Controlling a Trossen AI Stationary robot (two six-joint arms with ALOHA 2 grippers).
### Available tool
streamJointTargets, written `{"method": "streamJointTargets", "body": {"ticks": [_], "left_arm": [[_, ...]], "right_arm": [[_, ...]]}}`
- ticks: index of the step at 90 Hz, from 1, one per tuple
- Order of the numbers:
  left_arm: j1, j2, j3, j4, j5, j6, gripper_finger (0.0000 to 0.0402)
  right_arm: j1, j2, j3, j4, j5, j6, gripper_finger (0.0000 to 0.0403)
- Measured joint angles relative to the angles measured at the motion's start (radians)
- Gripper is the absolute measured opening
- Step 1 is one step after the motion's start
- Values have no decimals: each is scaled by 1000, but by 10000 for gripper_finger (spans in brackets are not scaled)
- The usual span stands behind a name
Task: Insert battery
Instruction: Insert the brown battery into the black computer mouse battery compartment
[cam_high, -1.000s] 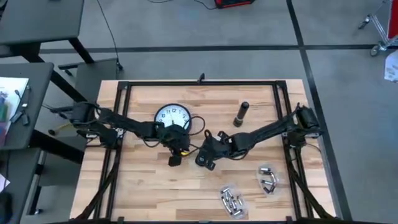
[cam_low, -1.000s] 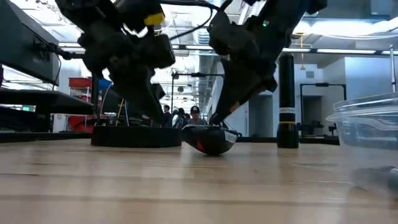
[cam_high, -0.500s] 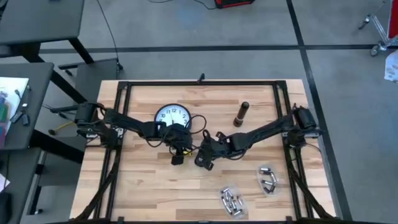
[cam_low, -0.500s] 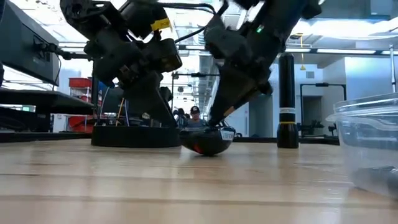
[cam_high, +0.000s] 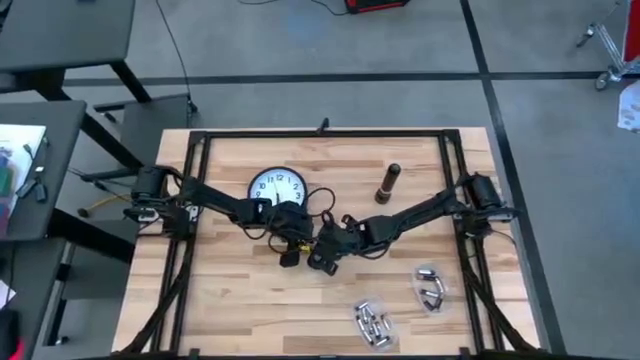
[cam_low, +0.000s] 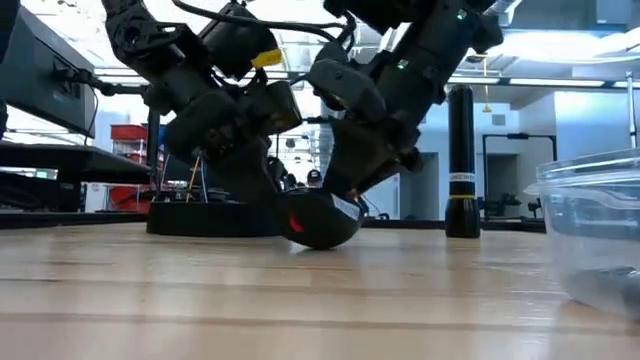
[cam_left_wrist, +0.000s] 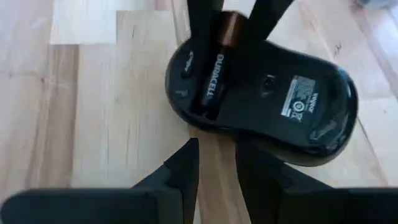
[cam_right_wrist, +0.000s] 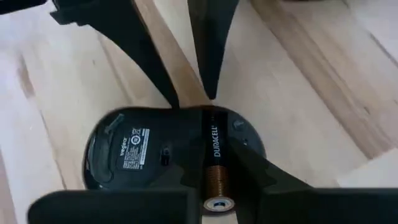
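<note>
the wooden table (cam_high: 250, 290) fills the middle of the high view, and both arms reach in to meet near its centre, probably so that one can work while the other keeps the object from sliding. the wall clock (cam_high: 277, 185) lies face up in the upper left part of the table, behind the left arm, and the black flashlight (cam_high: 388, 183) stands upright in the upper right part, both well apart from the work. two clear tubs of batteries (cam_high: 372, 324) sit in the lower right of the table, likely the supply. the computer mouse (cam_left_wrist: 261, 99) lies upside down in the upper middle of the left wrist view, belly up so that its battery bay is open to reach; in the low view it looks tilted on the wood. a white label (cam_left_wrist: 301, 103) is on its underside, but the small print i cannot read. the right gripper (cam_right_wrist: 211, 186) is closed around the battery (cam_right_wrist: 214, 158), copper end near the fingers, and holds it along the bay, touching the mouse, so i judge the seating is not yet finished. on the battery i can read "duracell". the left gripper (cam_left_wrist: 217, 168) is at the rim of the mouse, with its fingers parted by a narrow gap and holding nothing, i think to brace it.
</note>
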Motion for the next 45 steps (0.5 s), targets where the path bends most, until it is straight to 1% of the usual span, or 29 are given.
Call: {"method": "streamJointTargets", "body": {"ticks": [10,19,45], "left_arm": [[0,5,1,2,0,-4,84],[0,4,1,2,0,0,84],[0,5,1,2,-1,-16,84]], "right_arm": [[-6,1,0,2,-7,-15,84],[-6,1,-1,0,-11,-36,107],[-6,-27,-5,-21,-55,-39,138]]}}
